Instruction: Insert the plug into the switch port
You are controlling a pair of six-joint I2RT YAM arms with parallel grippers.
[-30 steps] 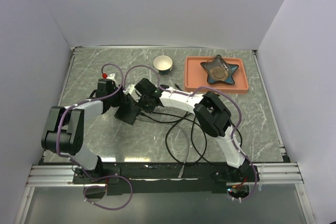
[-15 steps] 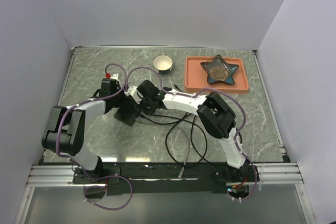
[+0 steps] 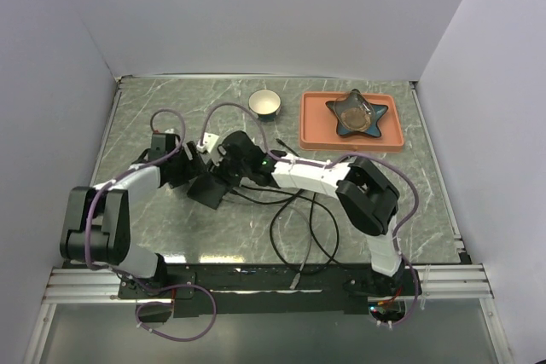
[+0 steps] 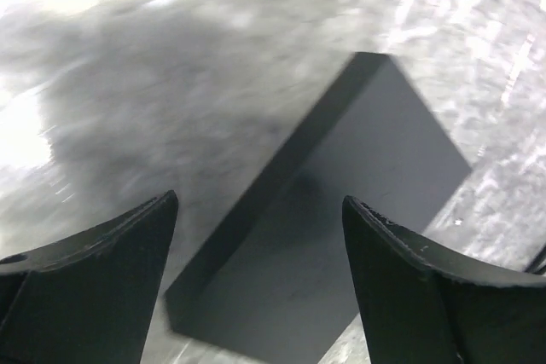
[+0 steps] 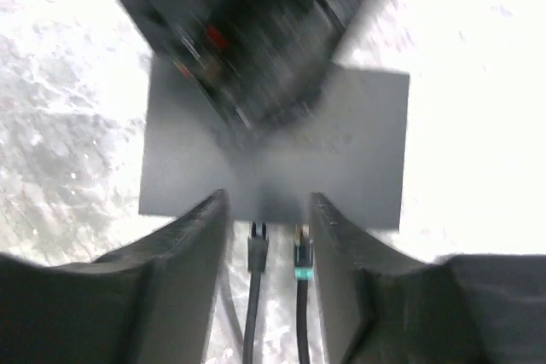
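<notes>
The black switch (image 3: 207, 189) lies flat on the marble bench (image 3: 409, 202), and any lettering on it is too blurred to read. The left gripper (image 4: 258, 202) hangs over it, jaws spread wide and empty. The right gripper (image 5: 269, 198) has its jaws parted, with two cable plugs (image 5: 258, 249) showing between them at the switch's edge, neither gripped.

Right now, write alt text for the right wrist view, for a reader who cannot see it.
A black box lies on a marbled table, with two cables running to its near edge between the open fingers of the right hand. The blurred left arm hangs over the box's far side.
</notes>
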